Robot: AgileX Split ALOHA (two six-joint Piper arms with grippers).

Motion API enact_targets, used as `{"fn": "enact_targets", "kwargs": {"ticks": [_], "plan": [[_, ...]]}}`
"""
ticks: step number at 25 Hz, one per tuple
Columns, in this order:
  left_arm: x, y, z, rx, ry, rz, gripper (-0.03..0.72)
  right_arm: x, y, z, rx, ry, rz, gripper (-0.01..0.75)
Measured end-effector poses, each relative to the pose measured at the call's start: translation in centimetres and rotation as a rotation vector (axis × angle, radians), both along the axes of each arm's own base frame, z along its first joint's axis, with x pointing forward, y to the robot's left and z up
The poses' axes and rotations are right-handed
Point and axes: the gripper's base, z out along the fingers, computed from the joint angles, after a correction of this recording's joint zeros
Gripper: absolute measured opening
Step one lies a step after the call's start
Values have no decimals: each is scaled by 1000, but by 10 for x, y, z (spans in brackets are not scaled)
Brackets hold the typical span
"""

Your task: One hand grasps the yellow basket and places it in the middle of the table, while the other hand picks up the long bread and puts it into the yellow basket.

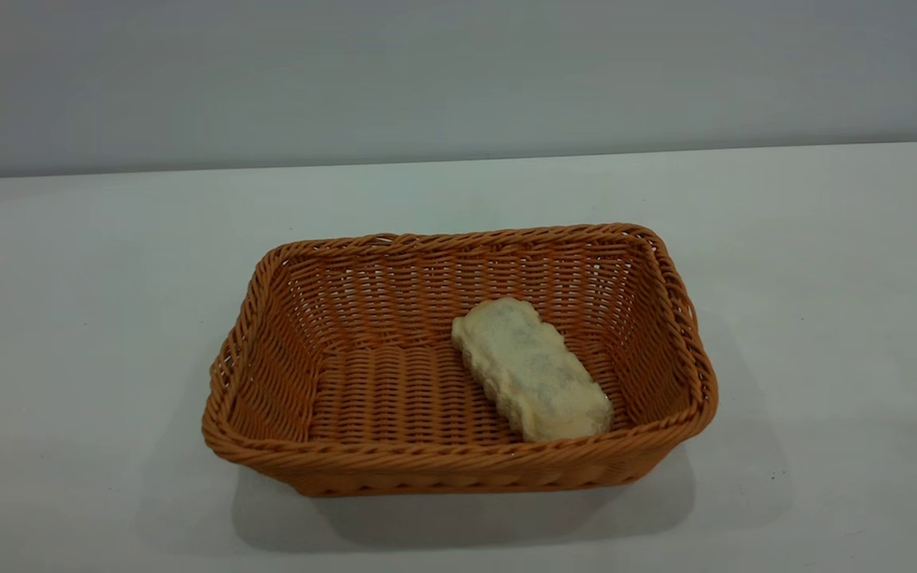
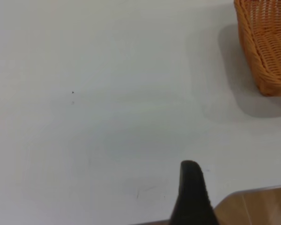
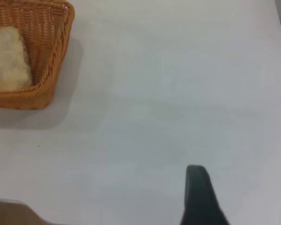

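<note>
The yellow basket (image 1: 458, 362) stands in the middle of the white table (image 1: 68, 318). The long bread (image 1: 530, 370) lies inside it, toward its right end, pale bumpy underside up. Neither gripper shows in the exterior view. In the left wrist view my left gripper (image 2: 192, 169) hangs over bare table near the table's edge, well apart from a corner of the basket (image 2: 267, 47). In the right wrist view my right gripper (image 3: 197, 174) is over bare table, away from the basket (image 3: 51, 61) and the bread (image 3: 9, 58) in it. Both grippers hold nothing.
The table's edge and brown floor (image 2: 253, 208) show beside the left gripper. Brown floor (image 3: 9, 213) also shows in a corner of the right wrist view. A grey wall (image 1: 458, 72) rises behind the table.
</note>
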Motion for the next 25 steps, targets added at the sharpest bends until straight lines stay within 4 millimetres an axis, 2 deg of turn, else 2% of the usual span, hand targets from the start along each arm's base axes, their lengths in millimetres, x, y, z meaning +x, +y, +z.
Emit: {"fn": "enact_targets", "kwargs": {"ticks": [14,25], "plan": [[0,0,0,-4,0,0,585,0,1,0,3,0,-89,498],[0,0,0,-4,0,0,585,0,1,0,9,1,-92,498]]}}
